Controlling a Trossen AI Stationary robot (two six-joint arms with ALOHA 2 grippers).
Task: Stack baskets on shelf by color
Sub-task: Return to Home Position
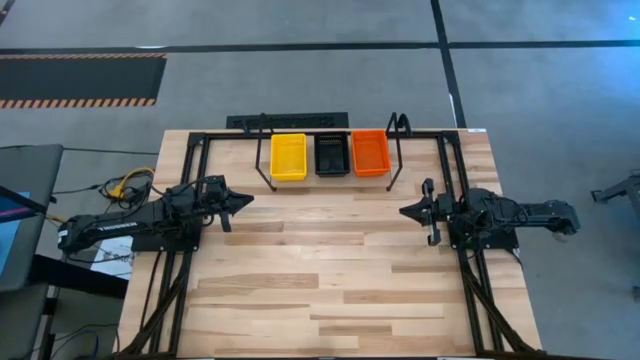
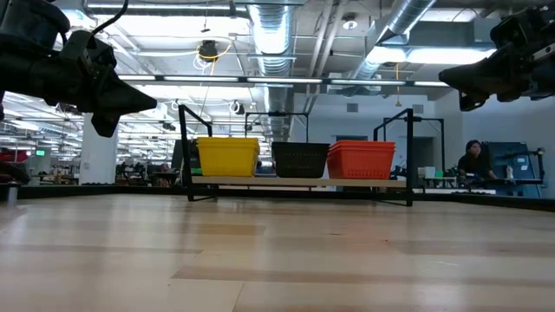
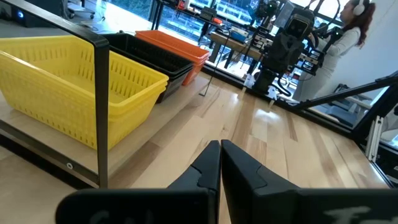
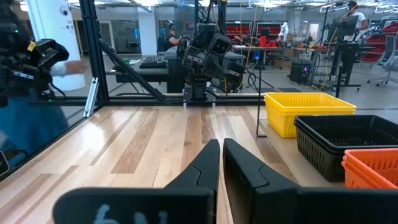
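left gripper (image 1: 247, 199) and right gripper (image 1: 404, 211) closed, empty.

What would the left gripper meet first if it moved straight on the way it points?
Likely the right gripper, which faces it: the left gripper points across the table, with the shelf off to one side.

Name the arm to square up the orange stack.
Right, probably. The orange stack sits at the right end of the shelf, nearest the right tool; the left tool is nearer the yellow stack. Both tools are shut, empty.
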